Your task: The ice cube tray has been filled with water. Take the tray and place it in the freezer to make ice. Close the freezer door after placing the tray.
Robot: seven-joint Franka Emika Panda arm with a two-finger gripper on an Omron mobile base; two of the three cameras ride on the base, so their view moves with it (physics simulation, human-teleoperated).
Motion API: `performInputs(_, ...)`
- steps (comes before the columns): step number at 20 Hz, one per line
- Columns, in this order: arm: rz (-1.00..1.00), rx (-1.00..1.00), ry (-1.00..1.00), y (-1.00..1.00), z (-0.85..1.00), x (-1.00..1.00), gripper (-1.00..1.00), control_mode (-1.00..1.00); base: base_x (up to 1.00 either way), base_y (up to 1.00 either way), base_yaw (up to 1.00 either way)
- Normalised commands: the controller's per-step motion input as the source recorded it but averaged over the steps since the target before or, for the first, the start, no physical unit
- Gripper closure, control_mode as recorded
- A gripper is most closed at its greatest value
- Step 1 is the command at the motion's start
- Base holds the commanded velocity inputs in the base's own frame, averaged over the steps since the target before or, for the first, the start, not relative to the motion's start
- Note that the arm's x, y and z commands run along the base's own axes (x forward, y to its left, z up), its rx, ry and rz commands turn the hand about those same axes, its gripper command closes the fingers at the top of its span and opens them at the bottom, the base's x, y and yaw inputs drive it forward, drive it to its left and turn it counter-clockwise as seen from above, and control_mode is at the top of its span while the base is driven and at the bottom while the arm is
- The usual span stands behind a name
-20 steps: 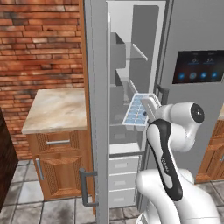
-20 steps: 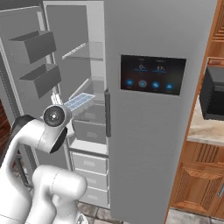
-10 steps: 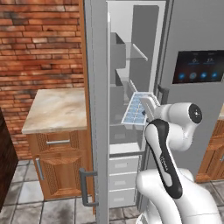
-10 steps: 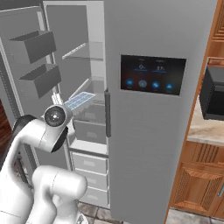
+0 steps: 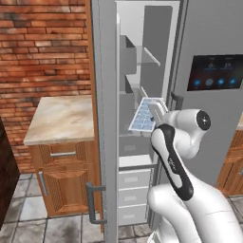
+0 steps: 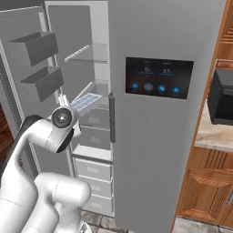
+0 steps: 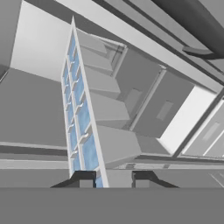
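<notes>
Brick wall [image 5: 42, 47] on the left, with a wooden cabinet [image 5: 64, 173] under a marble surface [image 5: 61, 118] tucked right against the open freezer door [image 5: 105, 118], whose bar handle [image 5: 93, 204] sticks out low down. So the freezer [image 6: 91, 91] is wide open, and the door's bins [image 6: 36, 63] hang off to the side in the right base view.

Tool [image 7: 113, 178] is clenched on one end of the ice cube tray [image 5: 144, 114], holding it tilted in the opening, roughly mid-height, just in front of the shelves [image 5: 144, 56]. The water [image 7: 81, 109] shows as pale blue squares in two rows. In the hand view the tray runs edge-on straight away from the fingertips [image 7: 85, 177] into the compartment.

Room-wise: tray sits between the open door's edge and the closed door with the display panel [image 5: 213, 76]. Pale drawers [image 5: 133, 182] are below, well clear of the tray.
</notes>
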Motion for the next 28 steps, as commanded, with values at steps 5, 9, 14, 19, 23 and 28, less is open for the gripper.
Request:
performInputs(5, 0.00, 0.00, 0.00, 0.00, 0.00, 0.41, 1.00, -1.00, 0.00, 0.00, 0.00)
performInputs(9, 0.00, 0.00, 0.00, 0.01, 0.00, 0.38, 1.00, -1.00, 0.00, 0.00, 0.00)
performInputs(14, 0.00, 0.00, 0.00, 0.03, -0.01, 0.37, 1.00, -1.00, 0.00, 0.00, 0.00)
performInputs(19, 0.00, 0.00, 0.00, 0.03, -0.01, 0.40, 1.00, -1.00, 0.00, 0.00, 0.00)
performInputs(23, 0.00, 0.00, 0.00, 0.02, -0.01, 0.39, 1.00, -1.00, 0.00, 0.00, 0.00)
performInputs(28, 0.00, 0.00, 0.00, 0.00, -0.07, 0.35, 1.00, -1.00, 0.00, 0.00, 0.00)
